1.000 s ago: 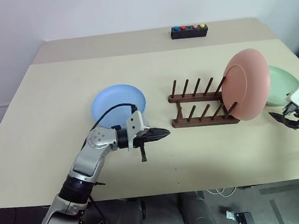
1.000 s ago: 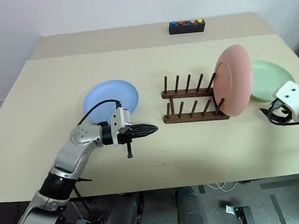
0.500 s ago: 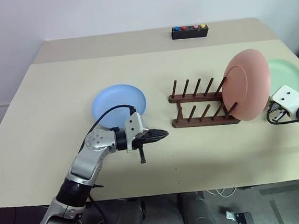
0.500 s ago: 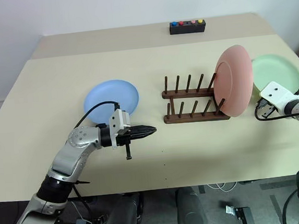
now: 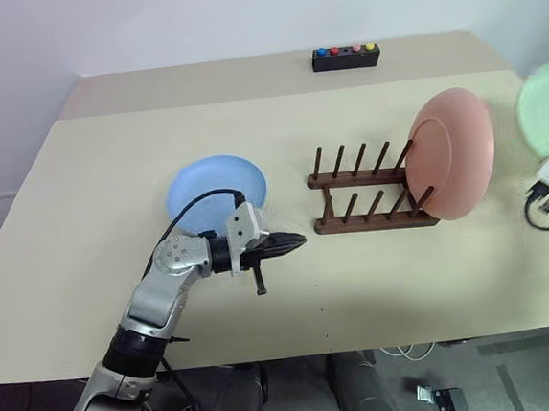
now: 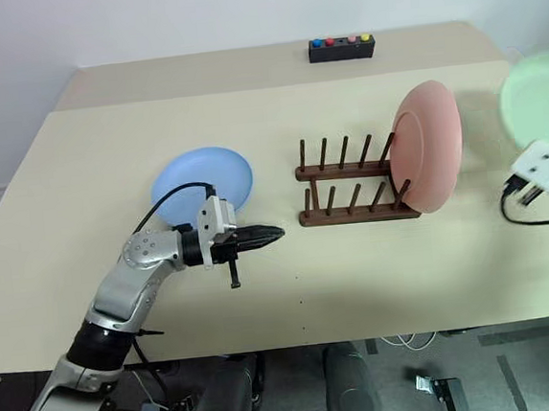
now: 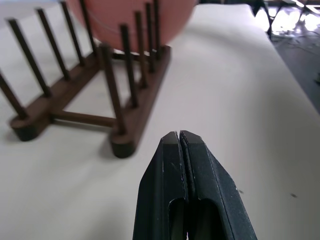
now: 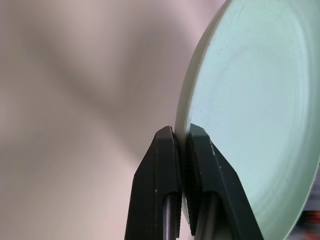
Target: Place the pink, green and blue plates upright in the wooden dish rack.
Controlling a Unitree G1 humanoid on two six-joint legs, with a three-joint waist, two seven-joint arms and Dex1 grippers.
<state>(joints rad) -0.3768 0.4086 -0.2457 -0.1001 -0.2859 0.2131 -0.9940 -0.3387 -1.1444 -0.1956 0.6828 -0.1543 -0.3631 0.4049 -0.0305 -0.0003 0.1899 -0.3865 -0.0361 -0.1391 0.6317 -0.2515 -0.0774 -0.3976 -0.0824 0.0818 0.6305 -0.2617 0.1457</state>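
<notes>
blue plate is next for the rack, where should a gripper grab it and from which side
Take the blue plate by its rim, on the near edge closest to the shut left gripper. It lies flat on the table, so only the shallow raised rim offers a pinch; coming in low from the robot's side looks likeliest to slip one finger under the lip.

A robot test lab is showing here: a bare beige surface [image 5: 109, 181] is standing against a plain white wall [image 5: 191, 20], a black button box [image 5: 345, 57] is sitting at its far edge.
</notes>
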